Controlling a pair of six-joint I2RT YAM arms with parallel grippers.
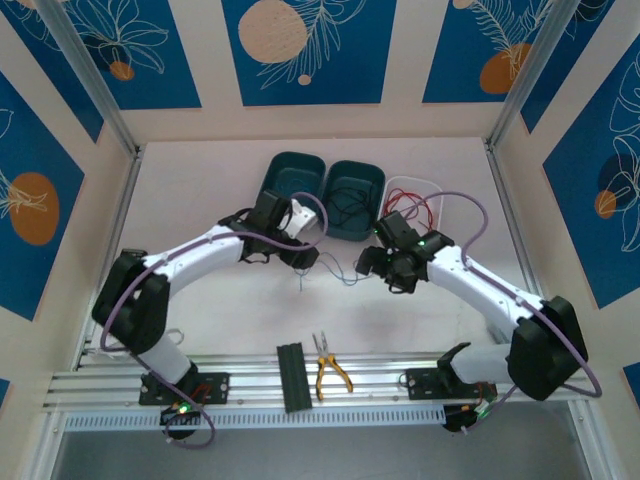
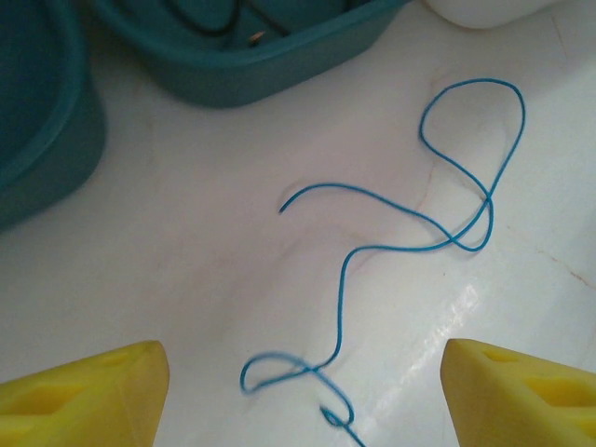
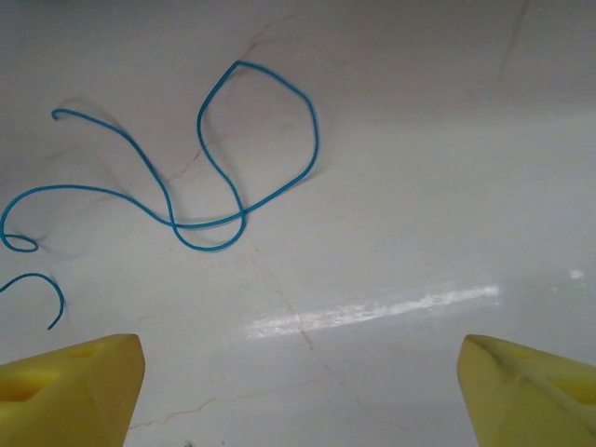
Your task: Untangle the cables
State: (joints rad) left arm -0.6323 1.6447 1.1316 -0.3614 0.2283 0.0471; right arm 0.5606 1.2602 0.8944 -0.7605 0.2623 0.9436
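A thin blue cable [image 2: 391,244] lies loose in loops on the white table, seen between the two arms in the top view as the blue cable [image 1: 338,274]. My left gripper [image 2: 305,400] is open, its yellow fingers [image 2: 84,400] wide apart; the cable's near end, blurred, lies on the table between them, untouched. My right gripper [image 3: 300,391] is also open, with bare table between its fingers. The blue cable [image 3: 214,149] lies ahead and to its left. Red cables [image 1: 412,205] sit in a clear container and black cables [image 1: 349,203] in a teal bin.
Two teal bins [image 1: 296,182] [image 1: 364,228] and a clear container [image 1: 436,190] stand side by side behind the grippers; the teal bins' walls [image 2: 270,74] are close ahead of the left gripper. Yellow-handled pliers [image 1: 330,370] and a black block [image 1: 291,376] lie on the near rail.
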